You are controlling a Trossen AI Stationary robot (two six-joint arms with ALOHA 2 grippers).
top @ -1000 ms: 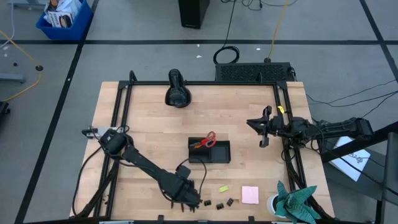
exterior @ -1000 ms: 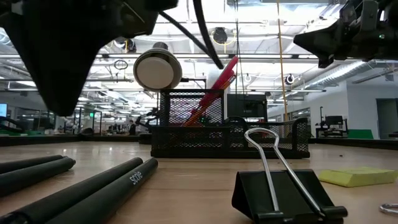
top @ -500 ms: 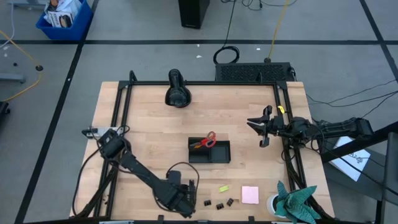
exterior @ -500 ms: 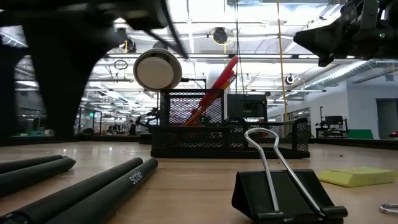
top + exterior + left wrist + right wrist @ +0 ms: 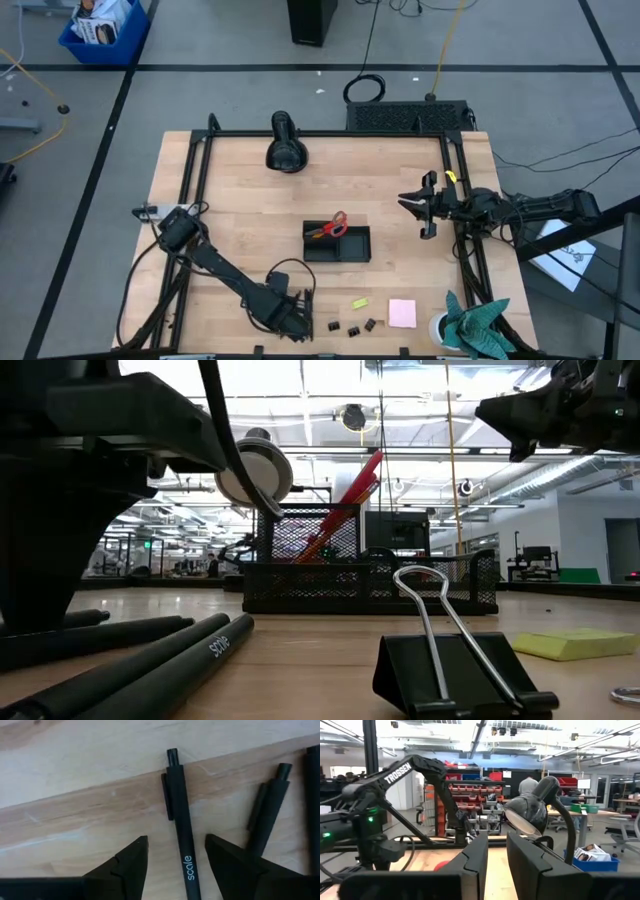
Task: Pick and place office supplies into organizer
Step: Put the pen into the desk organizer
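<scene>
My left gripper [image 5: 290, 322] hangs over the near edge of the table, pointing down, open. Its fingers stand on either side of a black pen [image 5: 180, 820] marked "scale" that lies flat on the wood, without touching it. More black pens [image 5: 267, 810] lie beside it, and the pens [image 5: 150, 660] also show in the low view. The black mesh organizer [image 5: 337, 243] stands mid-table with red-handled scissors [image 5: 338, 222] leaning in it. My right gripper [image 5: 425, 205] waits raised at the right edge, with a narrow gap and nothing between its fingers.
Small black binder clips [image 5: 353, 327], a yellow-green piece [image 5: 359, 302] and a pink sticky-note pad [image 5: 402, 313] lie near the front edge, right of my left gripper. A black lamp-like device [image 5: 285, 145] stands at the far side. A teal-green potted plant sits at the near right corner.
My left gripper has sunk toward the table and shifted a little toward the left and near edges, rolling about its pointing line, so that it now stands low over the pens. One of the pens has shifted; the other supplies have stayed where they were.
</scene>
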